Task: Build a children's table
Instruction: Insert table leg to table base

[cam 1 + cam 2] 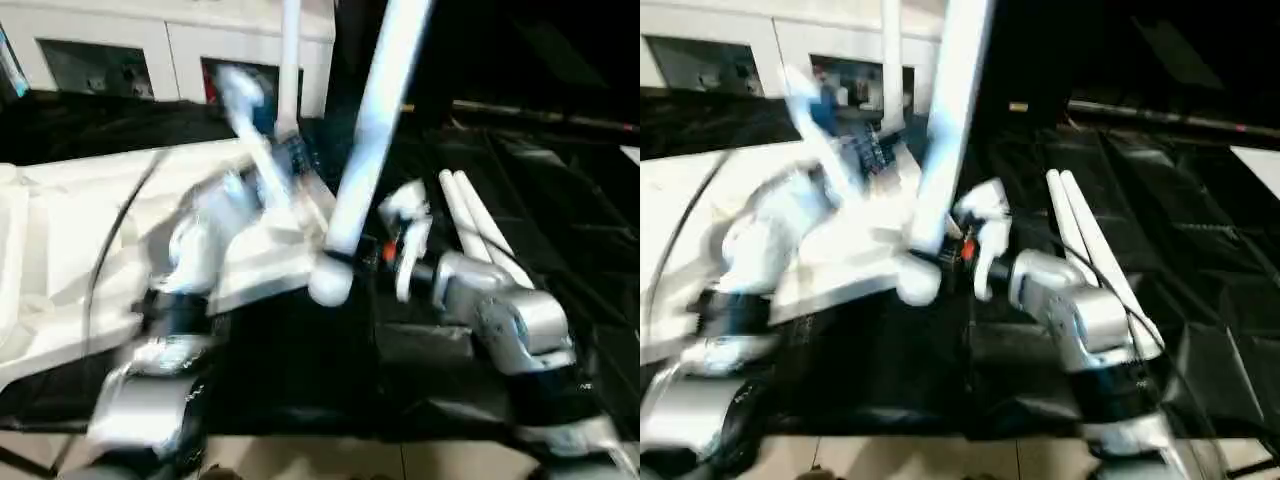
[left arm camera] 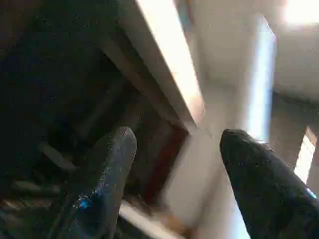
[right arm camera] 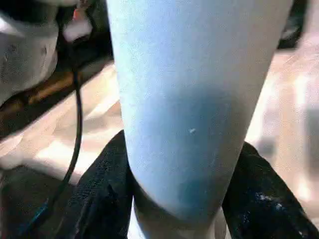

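The children's table top (image 1: pixel 70 230) lies upside down on the left, white and rimmed. One white leg (image 1: pixel 378 120) rises tilted from its near corner socket (image 1: pixel 330 285), and a second leg (image 1: pixel 290 60) stands behind it. My right gripper (image 3: pixel 179 199) is shut on the lower part of the tilted leg, with a black finger (image 3: pixel 99 199) on each side. My left gripper (image 2: pixel 174 164) is open with nothing between its fingers; its arm (image 1: pixel 200 240) reaches over the table top. Two loose legs (image 1: pixel 480 225) lie side by side on the right.
The black-covered work table (image 1: pixel 560 170) carries everything and stretches to the right. White cabinets (image 1: pixel 180 40) stand along the back. A strip of pale floor (image 1: pixel 320 460) shows past the near table edge.
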Controlling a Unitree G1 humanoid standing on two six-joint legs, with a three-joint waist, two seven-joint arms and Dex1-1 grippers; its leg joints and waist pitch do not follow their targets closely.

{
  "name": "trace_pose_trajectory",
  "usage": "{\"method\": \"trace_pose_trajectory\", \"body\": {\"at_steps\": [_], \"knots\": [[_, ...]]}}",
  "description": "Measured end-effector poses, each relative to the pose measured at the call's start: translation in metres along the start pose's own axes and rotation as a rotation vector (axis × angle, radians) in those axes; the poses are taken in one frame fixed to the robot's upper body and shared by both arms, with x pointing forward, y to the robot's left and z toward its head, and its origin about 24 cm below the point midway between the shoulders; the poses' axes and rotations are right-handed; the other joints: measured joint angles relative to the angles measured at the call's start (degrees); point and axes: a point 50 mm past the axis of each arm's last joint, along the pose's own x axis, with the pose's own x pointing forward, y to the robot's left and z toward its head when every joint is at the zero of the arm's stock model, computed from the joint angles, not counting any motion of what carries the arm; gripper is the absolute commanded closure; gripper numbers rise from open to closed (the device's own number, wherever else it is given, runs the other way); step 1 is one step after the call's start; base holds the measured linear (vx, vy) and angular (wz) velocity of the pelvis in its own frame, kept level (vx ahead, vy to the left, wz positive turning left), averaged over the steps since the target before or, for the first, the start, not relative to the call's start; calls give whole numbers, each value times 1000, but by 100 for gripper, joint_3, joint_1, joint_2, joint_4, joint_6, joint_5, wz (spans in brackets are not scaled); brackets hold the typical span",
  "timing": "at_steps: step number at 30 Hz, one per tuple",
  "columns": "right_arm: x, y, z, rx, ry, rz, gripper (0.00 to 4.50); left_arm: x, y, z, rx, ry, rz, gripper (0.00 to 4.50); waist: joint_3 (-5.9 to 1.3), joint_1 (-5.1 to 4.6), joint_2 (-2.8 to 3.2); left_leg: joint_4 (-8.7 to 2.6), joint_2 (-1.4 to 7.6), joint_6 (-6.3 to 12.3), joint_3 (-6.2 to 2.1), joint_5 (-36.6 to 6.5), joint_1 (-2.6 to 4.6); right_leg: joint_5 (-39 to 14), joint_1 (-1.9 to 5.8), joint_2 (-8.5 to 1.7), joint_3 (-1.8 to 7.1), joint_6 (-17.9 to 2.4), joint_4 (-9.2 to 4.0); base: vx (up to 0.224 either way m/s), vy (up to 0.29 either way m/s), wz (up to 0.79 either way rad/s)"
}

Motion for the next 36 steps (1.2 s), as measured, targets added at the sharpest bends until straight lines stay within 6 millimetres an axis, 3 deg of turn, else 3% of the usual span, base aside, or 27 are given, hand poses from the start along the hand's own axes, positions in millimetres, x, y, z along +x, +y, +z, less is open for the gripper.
{"method": "trace_pose_trajectory", "body": {"at_steps": [3, 5, 8, 11, 17, 22, 36], "knots": [[-8, -19, 9, -56, -20, -144, 259, -11, 19, 0, 129, 117, 103, 134, 0, 7, 4, -1, 0, -2, -3, 2, -5, 1, -3, 1, -2, 6, -6, 0, 0, 0], [-16, -29, 10, -127, 20, -220, 259, -20, 26, -12, 330, 344, 98, 134, -1, 37, 11, -3, -1, -2, -7, 2, -9, -3, 4, -1, -4, 14, -14, 0, 0, 0], [-28, -41, 0, -196, 112, -305, 259, -44, 33, -56, 543, 783, 18, 134, -4, 73, 46, -5, -6, 5, -10, -4, -1, -8, 34, -3, -6, 22, -37, 0, 0, 0], [-35, -45, -11, -195, 155, -346, 260, -64, 38, -92, 474, 937, 31, 134, 22, 56, 91, -3, -8, 6, -10, -4, -10, -6, 23, -5, -5, 19, -31, 0, 0, 0], [-49, -51, -18, -217, 207, -395, 260, -67, 38, -107, 481, 1072, -11, 134, 41, -10, 221, -6, -5, -3, -17, 1, 12, 2, 27, 3, -2, 7, -17, 0, 0, 0], [-51, -48, -21, -217, 216, -389, 260, -72, 44, -115, 492, 1163, 25, 181, 30, -24, 330, -5, -8, -3, -19, 2, 16, 5, 33, 3, 0, 13, -16, 0, 0, 0], [-51, -45, -19, -233, 213, -378, 260, -84, 53, -115, 527, 1253, 63, 291, 28, -13, 349, -4, -8, -2, -23, 1, 15, 12, 41, 3, -4, 1, -31, 0, 0, 0]]}}
